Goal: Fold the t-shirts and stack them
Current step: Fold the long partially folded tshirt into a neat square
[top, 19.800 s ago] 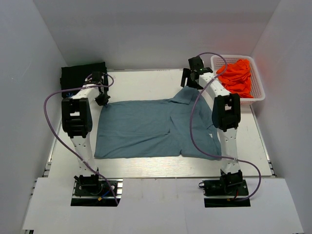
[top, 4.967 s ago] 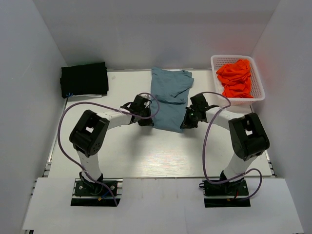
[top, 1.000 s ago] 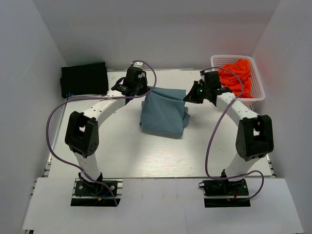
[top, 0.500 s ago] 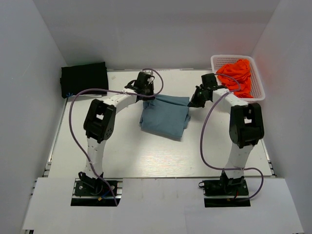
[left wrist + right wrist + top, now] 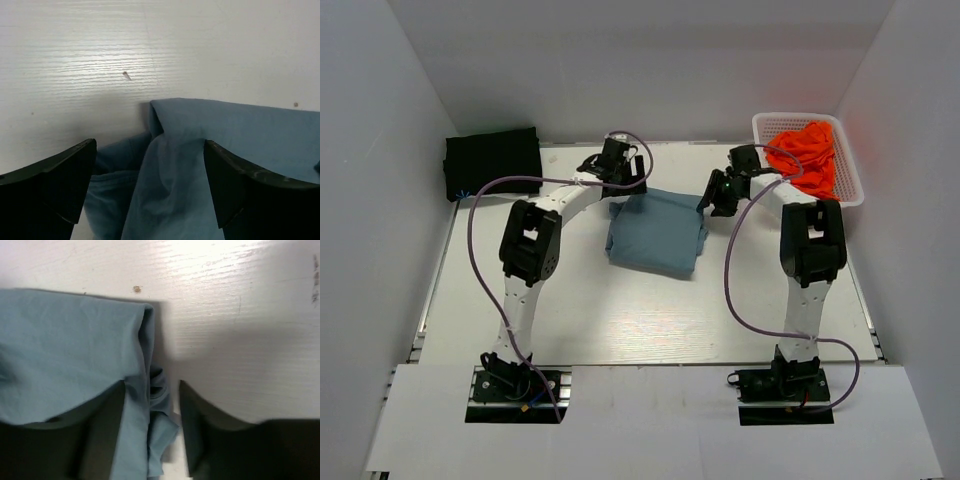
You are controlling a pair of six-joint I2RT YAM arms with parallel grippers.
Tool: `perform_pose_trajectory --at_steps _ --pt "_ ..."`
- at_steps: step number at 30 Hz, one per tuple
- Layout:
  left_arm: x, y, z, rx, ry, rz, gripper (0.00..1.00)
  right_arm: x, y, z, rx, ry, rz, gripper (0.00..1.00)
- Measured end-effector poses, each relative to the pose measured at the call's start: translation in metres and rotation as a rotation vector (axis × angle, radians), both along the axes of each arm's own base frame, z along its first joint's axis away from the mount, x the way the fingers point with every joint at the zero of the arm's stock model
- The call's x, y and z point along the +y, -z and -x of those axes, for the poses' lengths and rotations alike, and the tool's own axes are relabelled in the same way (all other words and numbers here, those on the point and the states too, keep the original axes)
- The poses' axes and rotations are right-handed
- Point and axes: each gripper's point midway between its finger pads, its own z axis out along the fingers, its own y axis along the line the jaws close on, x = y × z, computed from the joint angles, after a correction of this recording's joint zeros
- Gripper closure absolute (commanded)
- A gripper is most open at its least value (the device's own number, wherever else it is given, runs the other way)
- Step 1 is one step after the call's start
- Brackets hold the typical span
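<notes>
A slate-blue t-shirt [image 5: 655, 232] lies folded into a rectangle mid-table. My left gripper [image 5: 626, 188] hovers over its far left corner, jaws wide open; in the left wrist view the blue cloth [image 5: 200, 145] lies loose between the two fingers [image 5: 55, 185], and the left gripper [image 5: 150, 190] holds nothing. My right gripper [image 5: 712, 204] is at the shirt's far right corner, also open. In the right wrist view, the right gripper [image 5: 150, 435] straddles the bunched side edge of the shirt [image 5: 65, 350] without pinching it. A black folded t-shirt [image 5: 492, 162] lies far left. Orange-red t-shirts [image 5: 805, 158] fill the basket.
A white lattice basket [image 5: 847, 203] stands at the far right corner. White walls close in the table on three sides. Both arms reach far across the white table [image 5: 620, 310], with purple cables looping off them.
Both grippers have gone from shut to open and let go of the blue shirt's far edge, which now lies flat on the fold. Both arms have shifted slightly.
</notes>
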Motion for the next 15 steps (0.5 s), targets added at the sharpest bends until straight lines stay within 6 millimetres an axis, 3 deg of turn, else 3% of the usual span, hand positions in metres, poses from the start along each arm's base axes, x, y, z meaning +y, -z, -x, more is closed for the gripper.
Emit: perform_pose_trajectory --at_steps 3,7,12,15 --pt "0.008 -0.002 0.0 0.01 -0.015 -0.005 0.0 -0.004 -0.01 -0.001 -0.022 -0.007 0.005 0.1" --pt "0.02 0.0 0.008 0.048 -0.017 -0.025 0.0 -0.006 -0.038 0.0 -0.087 -0.012 0.006 0.1" --pt "0.025 0.004 0.044 0.101 0.066 -0.037 0.0 -0.011 -0.078 0.024 -0.165 -0.009 -0.009 0.1" --pt "0.021 0.011 0.058 0.126 0.122 -0.014 0.0 -0.014 -0.092 0.04 -0.194 -0.007 -0.017 0.1"
